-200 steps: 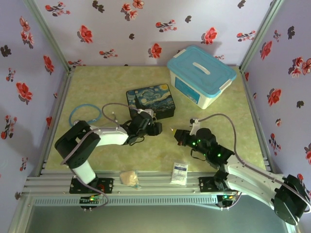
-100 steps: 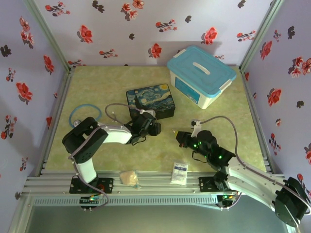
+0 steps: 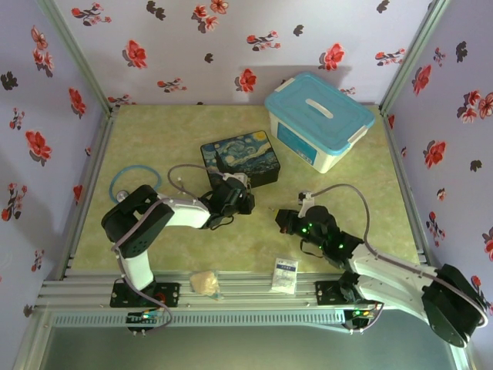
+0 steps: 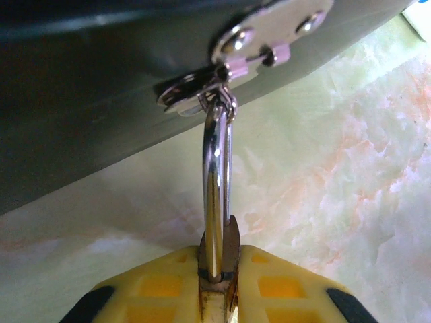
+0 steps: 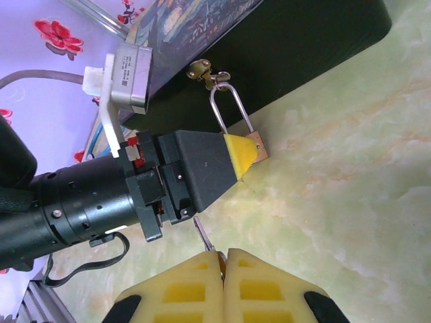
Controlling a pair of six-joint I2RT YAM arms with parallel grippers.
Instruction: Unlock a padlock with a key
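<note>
The brass padlock (image 5: pixel 260 150) hangs by its silver shackle (image 4: pixel 217 182) from the clasp (image 4: pixel 202 91) of the painted tin box (image 3: pixel 239 158). My left gripper (image 4: pixel 219 272) is shut on the padlock's body, with its yellow pads (image 5: pixel 239 156) on both sides. From the right wrist, the left gripper (image 5: pixel 236 158) lies just ahead. My right gripper (image 5: pixel 224 259) is shut on the thin grey key (image 5: pixel 202 232); the blade sticks out toward the left gripper's black housing, short of the padlock. From above, the two grippers (image 3: pixel 245 202) (image 3: pixel 283 220) face each other in front of the tin.
A blue-lidded plastic box (image 3: pixel 320 119) stands at the back right. A blue ring (image 3: pixel 132 183) lies at the left. A white packet (image 3: pixel 284 274) and a tan lump (image 3: pixel 204 282) rest near the front rail. Grey cables loop over both wrists.
The left arm's elbow has swung right while its gripper stayed on the padlock. The right gripper has moved slightly down with the key.
</note>
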